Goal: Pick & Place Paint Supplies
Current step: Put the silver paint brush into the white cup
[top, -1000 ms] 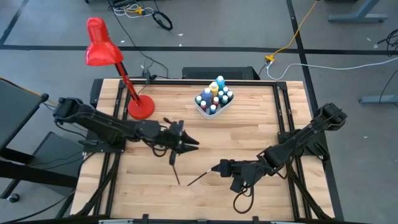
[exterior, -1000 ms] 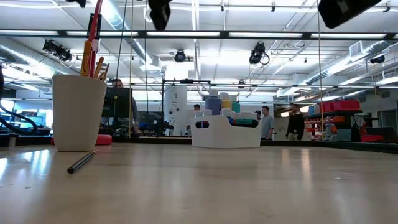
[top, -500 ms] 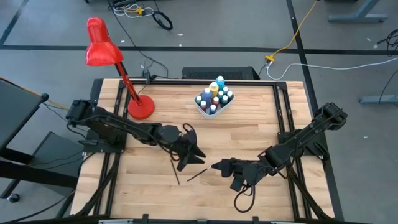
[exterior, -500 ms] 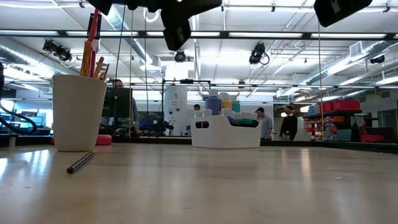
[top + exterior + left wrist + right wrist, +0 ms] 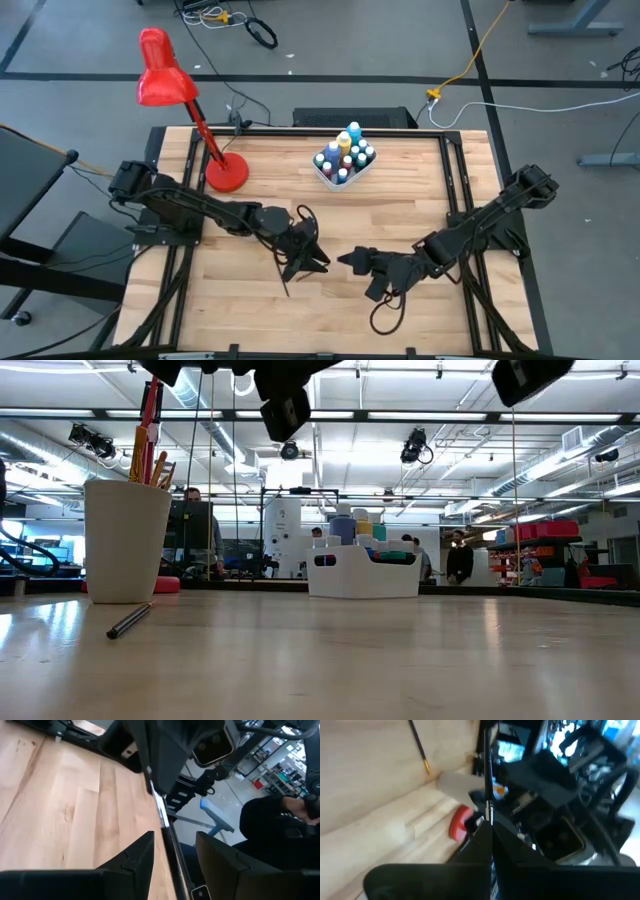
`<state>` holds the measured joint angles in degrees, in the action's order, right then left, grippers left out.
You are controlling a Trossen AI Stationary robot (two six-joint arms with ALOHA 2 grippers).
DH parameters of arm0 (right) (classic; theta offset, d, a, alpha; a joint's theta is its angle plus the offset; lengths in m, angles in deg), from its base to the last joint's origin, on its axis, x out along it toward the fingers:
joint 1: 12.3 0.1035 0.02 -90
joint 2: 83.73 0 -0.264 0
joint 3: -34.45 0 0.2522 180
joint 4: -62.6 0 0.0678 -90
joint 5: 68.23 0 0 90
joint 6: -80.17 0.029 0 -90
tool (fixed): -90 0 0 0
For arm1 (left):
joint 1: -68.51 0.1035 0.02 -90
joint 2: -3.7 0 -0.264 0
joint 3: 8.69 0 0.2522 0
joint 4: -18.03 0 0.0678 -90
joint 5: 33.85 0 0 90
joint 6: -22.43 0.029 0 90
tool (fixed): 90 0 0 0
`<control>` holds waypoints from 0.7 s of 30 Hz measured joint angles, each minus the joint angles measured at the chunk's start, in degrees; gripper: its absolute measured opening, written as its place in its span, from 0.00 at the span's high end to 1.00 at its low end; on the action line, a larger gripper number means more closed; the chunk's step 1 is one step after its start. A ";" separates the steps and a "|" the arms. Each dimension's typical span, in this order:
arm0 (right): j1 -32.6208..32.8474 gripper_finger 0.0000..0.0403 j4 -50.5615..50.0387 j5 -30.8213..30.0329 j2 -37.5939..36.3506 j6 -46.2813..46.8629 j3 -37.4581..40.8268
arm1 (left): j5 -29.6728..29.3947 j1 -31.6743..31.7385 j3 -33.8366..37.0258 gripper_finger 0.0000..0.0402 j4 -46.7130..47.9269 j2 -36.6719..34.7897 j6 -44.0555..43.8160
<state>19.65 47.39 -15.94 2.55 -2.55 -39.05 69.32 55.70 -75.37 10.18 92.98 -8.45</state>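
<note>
A thin dark-handled paintbrush [image 5: 486, 775] sticks out of my right gripper [image 5: 348, 261], which is shut on it above the table's middle. My left gripper [image 5: 318, 258] is open just to its left. Its two fingers stand on either side of the brush's handle [image 5: 172, 851] without touching it. Another paintbrush [image 5: 283, 273] lies flat on the wood below the left gripper. A beige cup [image 5: 127, 540] holds more brushes. Small paint bottles stand in a white caddy [image 5: 344, 161] at the table's far side. My right gripper pinches the paintbrush between its two shut fingers, close to the silver band [image 5: 490, 813] at one end. The brush runs straight on past the fingertips, toward the table's left. It is lifted clear of the table, and its free end reaches between the left gripper's fingers.
A red desk lamp [image 5: 165, 80] stands with its base [image 5: 227, 172] at the far left of the table. Bare wood lies along the near edge [image 5: 330, 325]. People move in the room beyond the table in the low view.
My left gripper has moved down and toward the right gripper, rolled, and spread its fingers wider. It now stands around the held brush. The right gripper has shifted a little toward the table's far side, and the brush's free end has shifted a little with it.
</note>
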 joint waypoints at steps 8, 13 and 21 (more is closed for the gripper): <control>-3.05 1.00 0.31 0.50 0.00 -0.33 0.00 | -1.86 0.02 0.05 0.62 0.11 0.01 0.85; -3.39 1.00 0.37 1.70 0.00 -0.26 0.00 | -1.91 0.02 0.09 0.71 0.52 0.00 1.22; -3.30 0.98 1.49 5.38 -0.02 2.23 -0.07 | -2.41 0.02 0.17 0.95 1.28 0.02 1.35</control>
<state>16.35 48.88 -10.56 2.53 -0.31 -39.12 66.91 55.72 -75.20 11.46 93.00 -7.09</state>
